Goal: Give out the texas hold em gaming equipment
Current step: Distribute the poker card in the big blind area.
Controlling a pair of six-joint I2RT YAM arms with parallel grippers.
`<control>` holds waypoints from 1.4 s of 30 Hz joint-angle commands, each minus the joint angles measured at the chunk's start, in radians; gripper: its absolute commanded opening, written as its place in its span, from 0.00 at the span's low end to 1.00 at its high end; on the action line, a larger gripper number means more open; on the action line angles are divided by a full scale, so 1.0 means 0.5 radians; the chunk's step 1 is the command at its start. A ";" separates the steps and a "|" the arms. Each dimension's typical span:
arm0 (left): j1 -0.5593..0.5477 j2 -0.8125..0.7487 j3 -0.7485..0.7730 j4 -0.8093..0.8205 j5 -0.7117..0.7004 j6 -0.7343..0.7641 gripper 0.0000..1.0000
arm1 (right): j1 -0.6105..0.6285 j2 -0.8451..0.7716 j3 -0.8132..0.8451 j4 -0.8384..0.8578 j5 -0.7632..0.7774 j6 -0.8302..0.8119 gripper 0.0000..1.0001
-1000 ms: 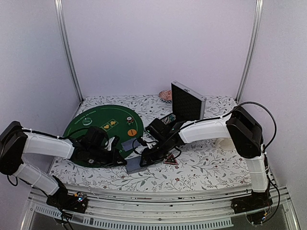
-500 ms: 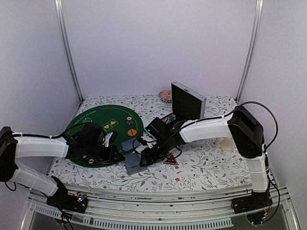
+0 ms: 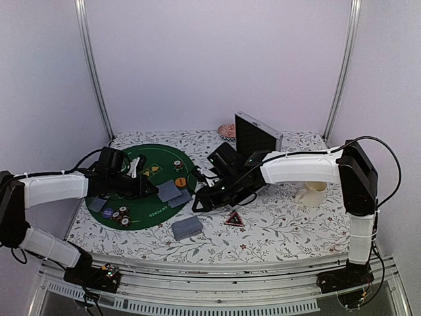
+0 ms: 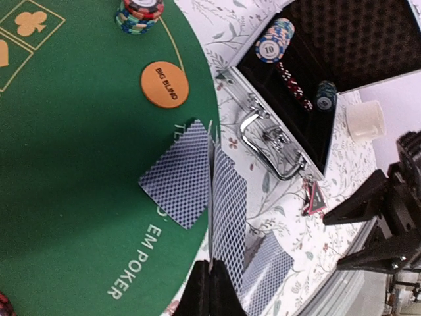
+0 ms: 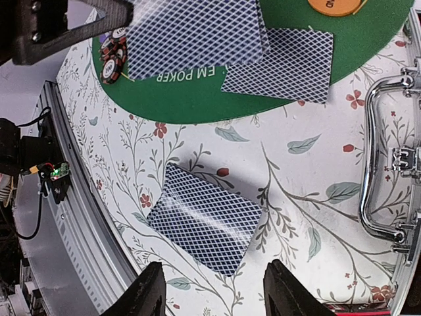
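With left jaws clenched on a playing card held edge-on over the green mat, right jaws spread above the deck on the worktop, lay it flat beside the card lying there.

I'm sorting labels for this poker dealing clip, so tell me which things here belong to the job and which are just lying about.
Belong to the job: playing cards, poker chips, orange Big Blind button.

Just lying about: silver case, cream mug, red triangular piece, pink item at the back.
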 commanded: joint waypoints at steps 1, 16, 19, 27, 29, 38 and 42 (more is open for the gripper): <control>0.097 0.255 0.140 0.066 0.142 0.126 0.00 | -0.019 -0.078 -0.032 -0.045 0.055 -0.035 0.53; 0.116 0.718 0.342 0.196 0.304 0.208 0.00 | -0.022 -0.085 -0.064 -0.050 0.064 -0.039 0.53; 0.131 0.773 0.363 0.167 0.305 0.243 0.00 | -0.025 -0.079 -0.062 -0.054 0.059 -0.043 0.53; 0.147 0.836 0.421 0.097 0.263 0.273 0.04 | -0.027 -0.076 -0.052 -0.061 0.052 -0.049 0.53; 0.150 0.835 0.429 0.080 0.255 0.279 0.15 | -0.026 -0.073 -0.049 -0.062 0.049 -0.049 0.53; 0.146 0.716 0.468 -0.180 0.045 0.301 0.49 | -0.026 -0.062 -0.053 -0.096 0.104 -0.037 0.53; 0.147 0.501 0.442 -0.219 -0.133 0.286 0.59 | -0.025 -0.033 -0.052 -0.103 0.093 -0.013 0.53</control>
